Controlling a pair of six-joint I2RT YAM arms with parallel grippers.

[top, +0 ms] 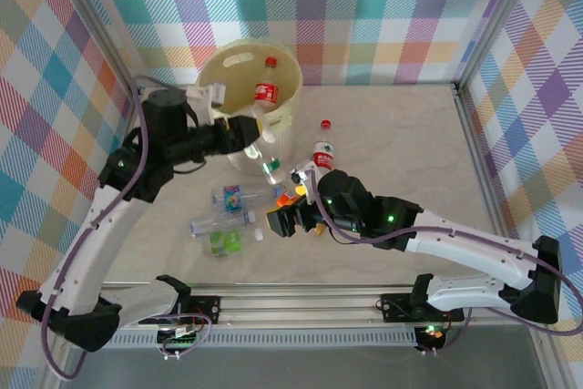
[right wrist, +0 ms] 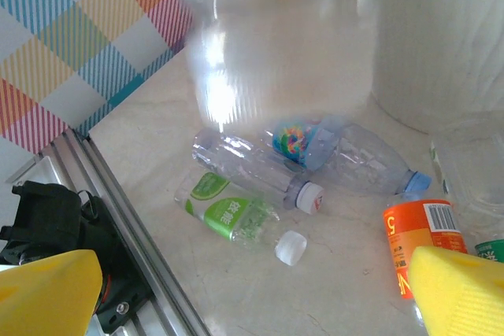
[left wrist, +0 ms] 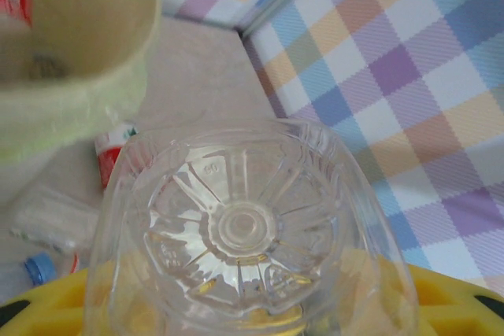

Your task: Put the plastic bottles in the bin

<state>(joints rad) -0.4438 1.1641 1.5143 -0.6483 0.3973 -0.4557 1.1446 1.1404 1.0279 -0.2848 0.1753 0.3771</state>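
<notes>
The left gripper (top: 246,134) is clamped on a clear bottle (left wrist: 240,230), held just in front of the pale yellow bin (top: 284,108). A red-labelled bottle (top: 266,90) is contained in the bin. A green-labelled bottle (right wrist: 228,214) and a blue-labelled bottle (right wrist: 331,147) are lying on the table (top: 410,152). The right gripper (top: 276,223) is positioned beside them, jaws apart and empty.

You can read little. Orange-label bottle (right wrist: 416,230): large "C", barcode, digits illegible. Green-label bottle (right wrist: 228,212): white Chinese characters, unreadable. Red-label bottle (top: 266,91): white print too small.
</notes>
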